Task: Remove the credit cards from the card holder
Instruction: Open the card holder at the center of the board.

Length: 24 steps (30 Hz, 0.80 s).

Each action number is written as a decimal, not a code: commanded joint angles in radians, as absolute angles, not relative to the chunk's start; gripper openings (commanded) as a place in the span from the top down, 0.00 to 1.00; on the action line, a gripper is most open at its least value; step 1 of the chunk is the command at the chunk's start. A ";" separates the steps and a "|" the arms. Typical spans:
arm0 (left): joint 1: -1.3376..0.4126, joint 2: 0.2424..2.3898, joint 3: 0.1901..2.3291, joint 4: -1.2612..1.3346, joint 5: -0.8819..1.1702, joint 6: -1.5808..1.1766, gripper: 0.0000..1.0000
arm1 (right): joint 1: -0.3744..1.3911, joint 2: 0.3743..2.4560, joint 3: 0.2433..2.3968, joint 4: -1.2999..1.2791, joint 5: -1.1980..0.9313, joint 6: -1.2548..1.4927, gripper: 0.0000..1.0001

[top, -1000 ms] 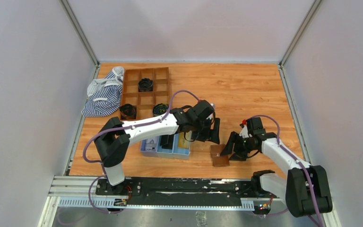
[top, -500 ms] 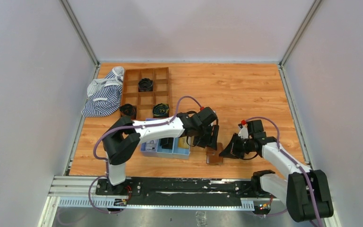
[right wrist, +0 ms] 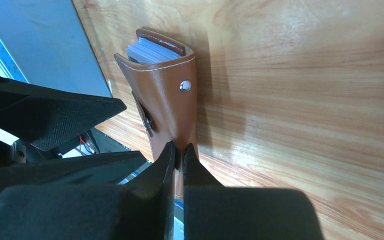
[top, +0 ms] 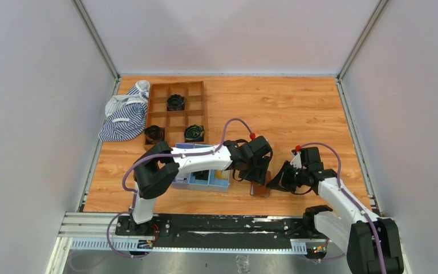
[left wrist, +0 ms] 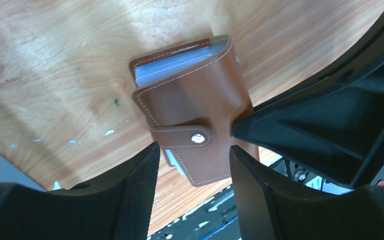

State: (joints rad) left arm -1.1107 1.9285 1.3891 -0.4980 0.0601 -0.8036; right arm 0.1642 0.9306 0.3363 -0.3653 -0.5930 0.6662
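Note:
The brown leather card holder [top: 260, 188] lies near the table's front edge, its snap strap fastened. Pale edges of the credit cards [left wrist: 172, 62] show inside its open end, also in the right wrist view [right wrist: 149, 52]. My right gripper [top: 275, 181] is shut on one thin edge of the card holder [right wrist: 162, 95], the jaws pressed together [right wrist: 180, 148]. My left gripper [top: 260, 172] hangs open just over the card holder [left wrist: 195, 100]. Its fingertips [left wrist: 192, 149] straddle the strap end, and I see no contact.
A blue three-compartment tray [top: 183, 181] sits just left of the holder, under the left forearm. Its wall [right wrist: 45, 45] shows in the right wrist view. A brown wooden grid box [top: 158, 114] with dark round items and a striped cloth [top: 124, 114] lie at the back left.
My left arm came down over the holder and its jaws narrowed. My right gripper closed onto the holder's edge, and the holder shifted slightly left.

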 commanded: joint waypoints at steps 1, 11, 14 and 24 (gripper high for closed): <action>-1.127 1.978 1.453 -0.523 0.015 -0.775 0.43 | 0.179 0.938 0.323 -0.391 -0.536 0.671 1.00; -1.131 2.046 1.493 -0.569 0.003 -0.776 0.62 | 0.178 0.941 0.324 -0.397 -0.530 0.672 1.00; -1.131 2.040 1.493 -0.593 -0.025 -0.768 0.69 | 0.178 0.938 0.320 -0.397 -0.524 0.676 1.00; -1.131 1.981 1.455 -0.623 -0.106 -0.759 1.00 | 0.178 0.946 0.308 -0.399 -0.481 0.686 1.00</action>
